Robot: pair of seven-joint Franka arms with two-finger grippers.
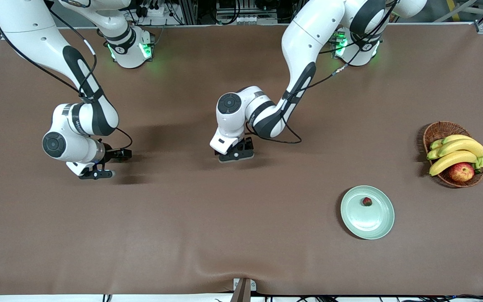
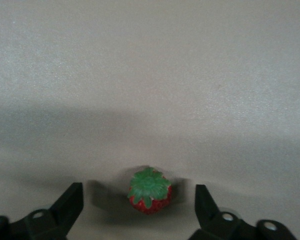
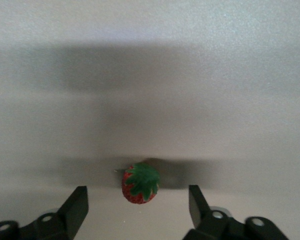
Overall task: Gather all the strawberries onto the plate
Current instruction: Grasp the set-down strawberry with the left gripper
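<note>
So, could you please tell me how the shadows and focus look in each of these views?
Front view: sharp, with soft arm shadows on the tablecloth and green base lights. Left wrist view: a broad shadow band; the strawberry is slightly soft between open left claw fingers. Right wrist view: darker shadow above its strawberry, right claw open.

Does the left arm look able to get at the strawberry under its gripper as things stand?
Probably yes. In the left wrist view the strawberry sits on the bare table between the left gripper's open jaws, with a gap on each side and nothing else nearby.
</note>
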